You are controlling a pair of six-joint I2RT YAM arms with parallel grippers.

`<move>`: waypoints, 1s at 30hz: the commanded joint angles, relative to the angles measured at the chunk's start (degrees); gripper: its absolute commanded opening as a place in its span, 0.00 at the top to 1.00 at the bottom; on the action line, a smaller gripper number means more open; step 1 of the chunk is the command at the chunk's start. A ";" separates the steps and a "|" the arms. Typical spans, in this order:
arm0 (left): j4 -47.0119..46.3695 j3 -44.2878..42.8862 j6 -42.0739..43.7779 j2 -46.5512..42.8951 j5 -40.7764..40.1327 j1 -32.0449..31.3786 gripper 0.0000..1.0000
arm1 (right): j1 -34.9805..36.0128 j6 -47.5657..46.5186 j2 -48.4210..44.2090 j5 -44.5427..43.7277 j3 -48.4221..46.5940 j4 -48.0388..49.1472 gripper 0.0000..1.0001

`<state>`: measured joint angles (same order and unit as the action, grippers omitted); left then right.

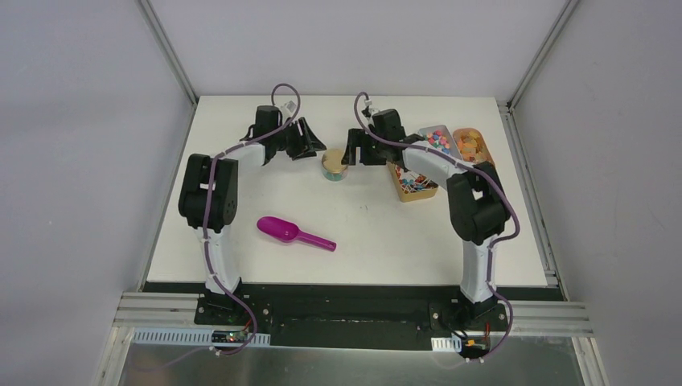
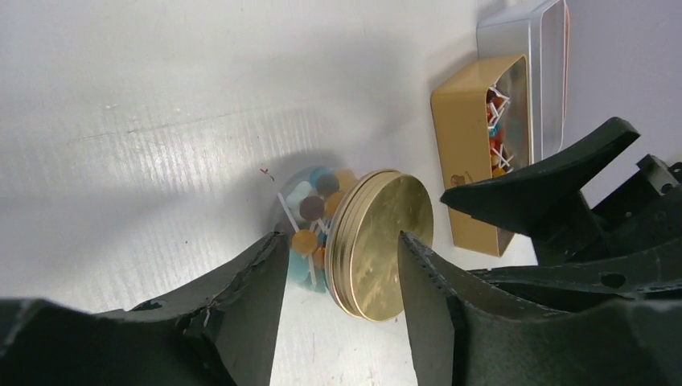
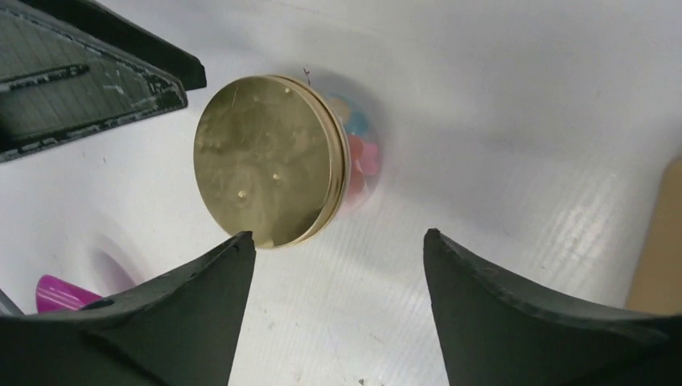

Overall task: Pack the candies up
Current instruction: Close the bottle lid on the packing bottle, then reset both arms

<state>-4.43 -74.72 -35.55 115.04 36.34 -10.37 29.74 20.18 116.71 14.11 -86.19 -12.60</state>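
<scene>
A clear jar (image 1: 334, 166) with a gold lid (image 2: 386, 241) stands upright at the table's back middle. Coloured candies (image 2: 314, 213) show through its wall, pink and blue ones (image 3: 359, 153) in the right wrist view. My left gripper (image 1: 310, 148) sits just left of the jar and is open (image 2: 339, 235). The jar lies ahead in the gap between its fingers, and I see no grip on it. My right gripper (image 1: 351, 153) sits just right of the jar, open (image 3: 338, 233) over bare table, its left tip near the lid (image 3: 261, 161).
A purple scoop (image 1: 294, 233) lies on the table nearer the arm bases. At the back right stand a gold box (image 1: 414, 185) of stick candies, a silver tin (image 1: 438, 141) of coloured pieces and an orange tub (image 1: 470, 143).
</scene>
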 commanded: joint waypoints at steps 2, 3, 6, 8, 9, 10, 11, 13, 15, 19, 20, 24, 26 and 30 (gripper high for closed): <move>4.01 -2.98 4.08 -7.54 -0.43 1.48 0.35 | -0.49 -3.25 -11.53 -1.37 0.27 -4.20 0.06; 4.14 -3.02 4.66 -9.04 -0.52 1.51 0.31 | -0.48 -3.93 -12.94 -1.84 0.88 -4.84 0.03; 7.80 -3.01 7.55 -13.70 -0.78 1.57 0.01 | -0.48 -5.68 -17.49 -4.49 1.85 -7.75 0.01; 9.89 -2.91 9.63 -17.19 -1.14 1.57 0.01 | -0.47 -6.81 -20.72 -7.38 2.47 -10.21 0.00; 10.84 -2.79 10.85 -19.70 -1.51 1.56 0.01 | -0.48 -7.59 -22.55 -9.44 3.16 -11.27 0.00; 11.53 -2.50 11.77 -21.61 -1.91 1.54 0.01 | -0.47 -8.23 -24.41 -11.05 3.94 -12.02 0.00; 11.88 -1.82 12.46 -23.75 -2.32 1.55 0.01 | -0.47 -8.69 -26.53 -12.83 4.86 -12.71 0.00; 12.33 -0.30 13.96 -27.88 -2.96 1.48 0.01 | -0.47 -9.42 -31.55 -16.47 7.12 -13.30 0.00; 12.80 1.74 15.00 -31.96 -3.87 1.49 0.01 | -0.47 -9.73 -36.34 -19.09 10.05 -13.19 0.00; 12.69 8.03 15.38 -40.53 -5.25 0.96 0.01 | -0.47 -9.99 -45.67 -22.12 16.04 -11.89 0.00; 12.70 9.60 15.34 -42.46 -5.45 0.82 0.01 | -0.47 -9.95 -47.99 -21.78 17.86 -11.13 0.00; 12.20 15.09 14.93 -50.05 -6.34 0.52 0.01 | -0.46 -8.23 -56.14 -19.76 24.22 -7.70 0.00; 12.01 17.25 14.98 -53.02 -5.51 0.48 0.01 | -0.47 -7.12 -59.47 -19.18 26.81 -6.60 0.00; 10.94 21.74 13.89 -59.17 -5.39 0.44 0.01 | -0.41 -4.11 -64.02 -22.60 30.32 -8.07 0.00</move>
<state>8.73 -55.86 -21.61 61.60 31.53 -9.43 29.39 12.62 56.23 -5.34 -58.33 -22.57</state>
